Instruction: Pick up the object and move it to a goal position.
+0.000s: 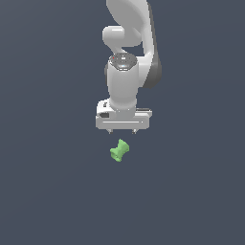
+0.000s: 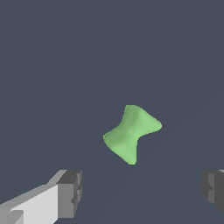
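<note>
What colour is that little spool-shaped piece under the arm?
Bright green, plain and matte: the spool-shaped piece shows best in the wrist view.

Glossy white rounded arm [image 1: 125, 81], dark joint seams, blocky grey-tipped fingers [image 2: 70, 192]

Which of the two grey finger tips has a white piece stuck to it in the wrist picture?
The fingertip nearer the green object's rounded lower end; white gripper housing joins it. The other fingertip shows only grey at the picture's edge.
</note>
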Controlling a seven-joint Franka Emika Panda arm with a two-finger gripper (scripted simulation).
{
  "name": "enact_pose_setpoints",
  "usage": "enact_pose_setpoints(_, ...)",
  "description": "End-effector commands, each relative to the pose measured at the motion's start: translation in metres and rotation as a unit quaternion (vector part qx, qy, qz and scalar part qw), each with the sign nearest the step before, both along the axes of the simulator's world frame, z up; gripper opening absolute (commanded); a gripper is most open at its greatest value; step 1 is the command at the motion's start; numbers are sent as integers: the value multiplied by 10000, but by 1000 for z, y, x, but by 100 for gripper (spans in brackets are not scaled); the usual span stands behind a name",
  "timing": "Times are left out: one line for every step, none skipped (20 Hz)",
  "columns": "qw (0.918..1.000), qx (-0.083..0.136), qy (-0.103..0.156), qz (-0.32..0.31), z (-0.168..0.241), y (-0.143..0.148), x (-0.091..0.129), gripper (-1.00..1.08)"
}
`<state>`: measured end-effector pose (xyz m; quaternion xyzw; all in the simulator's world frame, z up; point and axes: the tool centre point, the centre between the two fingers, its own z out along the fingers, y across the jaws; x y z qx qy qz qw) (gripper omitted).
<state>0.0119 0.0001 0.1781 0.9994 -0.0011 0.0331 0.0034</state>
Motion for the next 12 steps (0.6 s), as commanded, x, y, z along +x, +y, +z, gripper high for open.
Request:
enact_pose_setpoints(10000, 0, 0, 0, 0, 0, 0, 100)
enact_pose_setpoints(10000, -1, -1, -3, 0, 0, 0, 100)
enact_pose_setpoints(10000, -6, -4, -12, 0, -1, 0, 100)
enact_pose_setpoints(10000, -13, -10, -27, 1, -3, 0, 100)
enact_pose_setpoints(10000, -23, -17, -48, 1, -6, 1, 100)
enact_pose_setpoints(10000, -35, -27, -73, 2, -9, 1, 100)
enact_pose_setpoints(9999, -51, -40, -103, 3, -13, 1, 100)
enact_pose_setpoints(9999, -69, -54, -133, 4, -17, 2, 100)
enact_pose_setpoints(9998, -85, -66, -155, 5, -21, 2, 100)
enact_pose_setpoints(9998, -98, -77, -170, 6, -24, 2, 100)
enact_pose_setpoints(9997, -109, -85, -177, 7, -26, 2, 100)
enact_pose_setpoints(9997, -116, -91, -177, 8, -28, 2, 100)
